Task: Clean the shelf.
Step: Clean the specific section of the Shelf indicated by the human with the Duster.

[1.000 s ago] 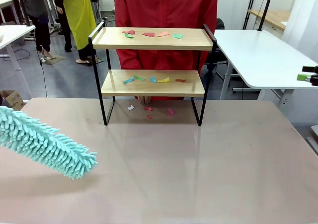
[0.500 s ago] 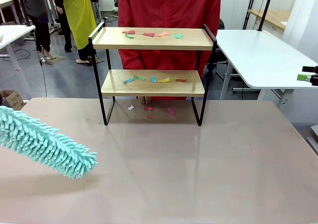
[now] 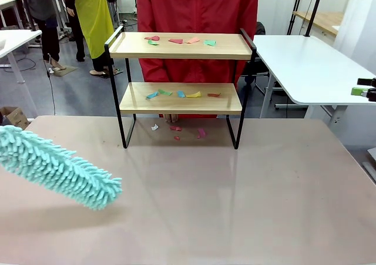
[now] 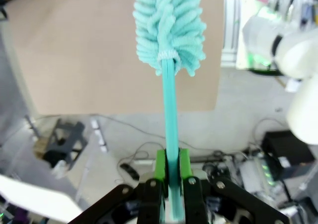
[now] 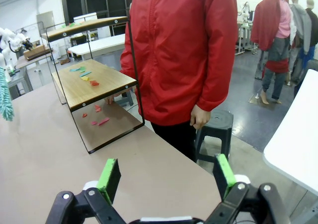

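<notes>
The left gripper (image 4: 168, 158) pinches the soft duster (image 3: 59, 168) by its thin handle, left of the shelf (image 3: 229, 45), which looks light, stiff and easily shoved; the right gripper (image 5: 166, 174) gapes empty.

Teal duster (image 3: 59, 170), lt-wood/blk shelf (image 3: 230, 45), multicolour scraps (image 3: 193, 94), red jacket (image 3: 194, 6)

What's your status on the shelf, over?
Left gripper shut on duster, short of the shelf. Right gripper open, empty. Paper scraps on both boards and the table beneath. Person in red close behind shelf.
</notes>
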